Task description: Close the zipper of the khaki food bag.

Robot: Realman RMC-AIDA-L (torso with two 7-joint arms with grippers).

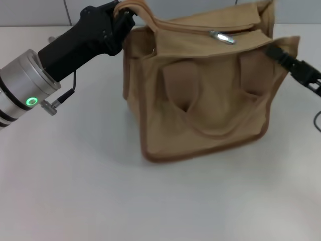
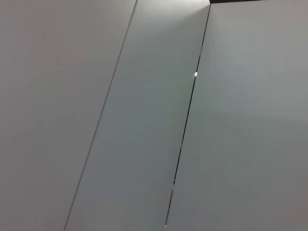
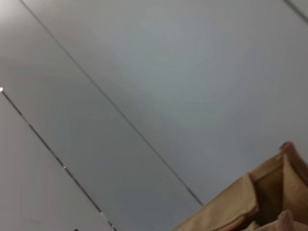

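Starting at your left, the left gripper [image 1: 122,19] sits at the upper left corner of the khaki food bag [image 1: 200,95], its black body angled in from the silver wrist with the green ring light. Its fingers appear pinched together on the bag's brown-piped top edge at that corner, where the fabric rises in a small loop above them. Your left wrist view shows only pale wall panels with a dark seam, so it confirms nothing of that grip. Moving to the centre, the bag stands upright on the white table [image 1: 100,201], its front face toward you, with a wide loop handle [image 1: 215,110] hanging flat against that face. Along the top runs the zipper [image 1: 200,31], and its silver pull tab [image 1: 222,37] lies about mid-length of the track, somewhat nearer the right end. To the right of the tab the top flaps look spread; how far the track is joined to the left of it you cannot tell. At your right, the right gripper [image 1: 277,51] touches the bag's upper right side, just below the top edge; whether it is apart or together cannot be told. Your right wrist view catches a corner of the bag [image 3: 255,202] against the wall panels.
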